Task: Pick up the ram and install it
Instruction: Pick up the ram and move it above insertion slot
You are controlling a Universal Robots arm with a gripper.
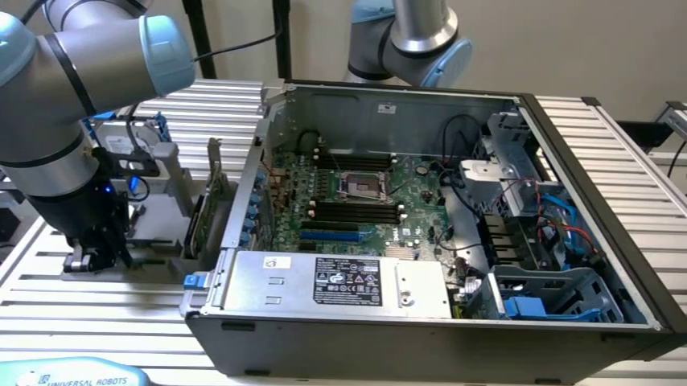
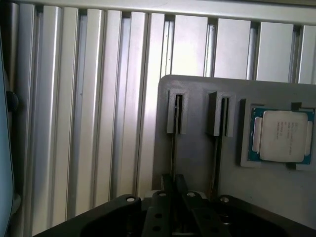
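Case (image 1: pixel 355 342) open on top, frame centre: black slots (image 1: pixel 355 211) clear from above. Cables (image 1: pixel 504 201) crowd centre right. Upright expansion card (image 1: pixel 211 193) and the case wall stand between the slots and gripper (image 1: pixel 95 259), lower left. Gripper pinches ram (image 2: pixel 173 153); holder (image 2: pixel 197 148) slot walls sit tight beside it.

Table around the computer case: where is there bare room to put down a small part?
Bare slats lie between the grey holder and the near edge of the table, and beside the computer case at the exterior view's right. Crowded: the holder, where the claw stands, and inside the case.
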